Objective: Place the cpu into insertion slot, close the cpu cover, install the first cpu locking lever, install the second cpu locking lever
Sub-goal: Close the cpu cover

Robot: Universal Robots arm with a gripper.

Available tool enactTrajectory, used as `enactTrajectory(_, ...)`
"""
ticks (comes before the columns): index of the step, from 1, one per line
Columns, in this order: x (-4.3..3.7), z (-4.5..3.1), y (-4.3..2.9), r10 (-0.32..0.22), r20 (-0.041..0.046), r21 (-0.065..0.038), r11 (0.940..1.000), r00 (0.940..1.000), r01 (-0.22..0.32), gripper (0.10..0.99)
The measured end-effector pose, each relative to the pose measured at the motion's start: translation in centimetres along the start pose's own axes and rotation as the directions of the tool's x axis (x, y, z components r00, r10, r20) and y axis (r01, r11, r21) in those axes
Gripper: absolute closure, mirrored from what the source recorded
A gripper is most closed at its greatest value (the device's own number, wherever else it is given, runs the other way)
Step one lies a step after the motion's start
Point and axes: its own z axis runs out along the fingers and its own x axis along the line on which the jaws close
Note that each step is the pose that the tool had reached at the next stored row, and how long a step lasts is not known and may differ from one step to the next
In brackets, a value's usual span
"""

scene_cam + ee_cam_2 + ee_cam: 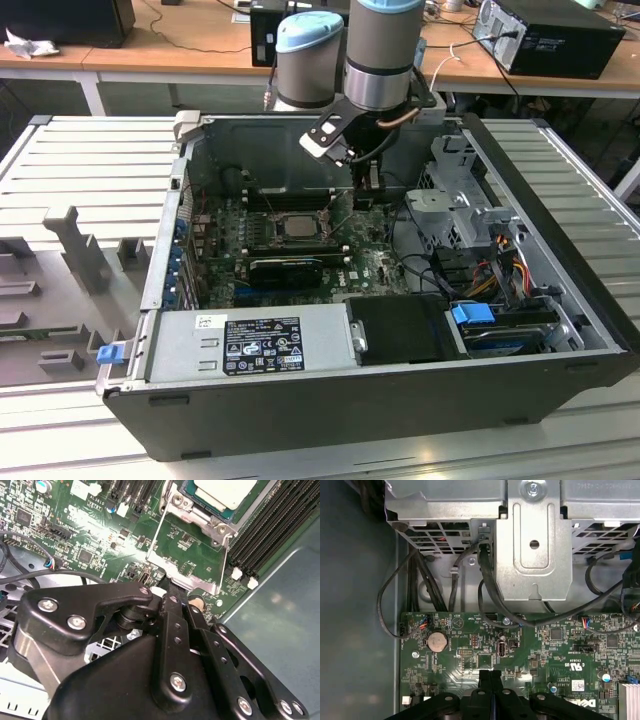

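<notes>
End effector (pixel 170 586) clenched at open cpu cover (pixel 197 584) edge, cpu (pixel 225 491) in insertion slot (pixel 200 517), memory slots (pixel 270 530) beside, cables (pixel 485 595) near

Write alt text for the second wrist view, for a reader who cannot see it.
The black gripper, fingers pressed together, points at the green motherboard, its tip at the edge of a thin silvery frame beside the insertion slot. The pale cpu lies in the slot, black memory slots alongside.
</notes>
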Motion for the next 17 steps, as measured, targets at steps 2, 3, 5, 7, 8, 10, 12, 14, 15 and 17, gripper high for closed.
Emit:
enactTrajectory(2,0.00,-0.01,-0.09,0.000,0.0000,0.000,1.0000,1.0000,0.000,0.980)
enactTrajectory(3,0.00,-0.01,-0.15,0.000,0.0000,0.000,1.0000,1.0000,0.000,0.980)
enactTrajectory(5,0.00,-0.01,-0.27,0.000,0.0000,0.000,1.0000,1.0000,0.000,0.980)
enactTrajectory(7,0.00,-0.02,-0.34,0.000,0.0000,0.000,1.0000,1.0000,0.000,0.980)
enactTrajectory(8,0.00,-0.02,-0.37,0.000,0.0000,0.000,1.0000,1.0000,0.000,0.980)
enactTrajectory(10,0.00,-0.02,-0.43,0.000,0.0000,0.000,1.0000,1.0000,0.000,0.980)
enactTrajectory(12,0.00,-0.03,-0.50,0.000,0.0000,0.000,1.0000,1.0000,0.000,0.980)
enactTrajectory(14,0.00,-0.03,-0.59,0.000,0.0000,0.000,1.0000,1.0000,0.000,0.980)
enactTrajectory(15,-0.01,-0.03,-0.67,0.000,0.0000,0.000,1.0000,1.0000,0.000,0.980)
enactTrajectory(17,-0.01,-0.04,-0.82,0.000,0.0000,0.000,1.0000,1.0000,0.000,0.980)
